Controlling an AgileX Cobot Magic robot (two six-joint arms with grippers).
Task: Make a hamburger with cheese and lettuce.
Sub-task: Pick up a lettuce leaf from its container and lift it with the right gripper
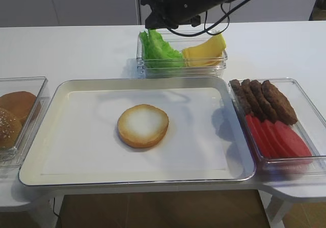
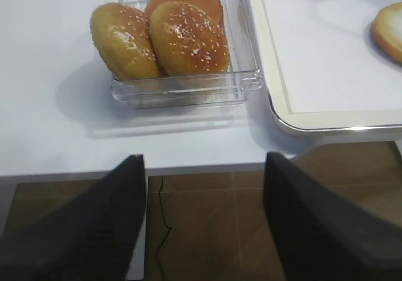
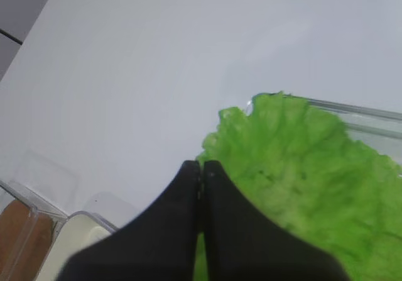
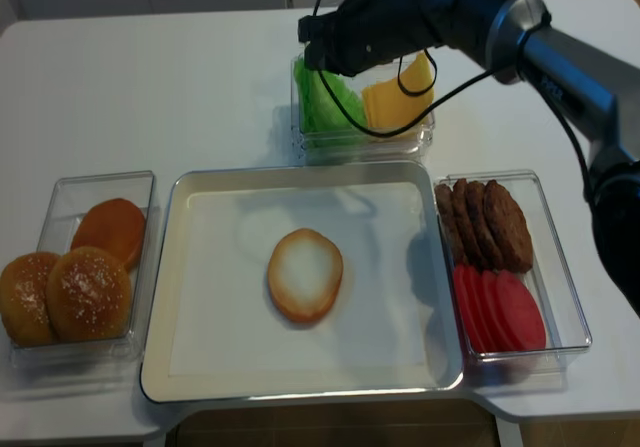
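Note:
The hamburger [image 1: 143, 125], a flat bun half with its pale face up, lies in the middle of the white tray [image 1: 61, 136]. The green ruffled lettuce [image 1: 160, 49] and the yellow cheese [image 1: 204, 52] share a clear box behind the tray. My right gripper [image 1: 152, 24] reaches over the box's left end. In the right wrist view its fingers [image 3: 201, 163] are pressed together at the edge of the lettuce [image 3: 301, 161], with a sliver of green between them. My left gripper [image 2: 204, 158] stands open over the floor at the table's front edge, holding nothing.
A clear box [image 2: 182, 86] with three domed buns stands left of the tray. Right of the tray, another box holds brown patties [image 1: 270, 100] and red slices [image 1: 277, 136]. The right arm and its cables hang over the back of the table.

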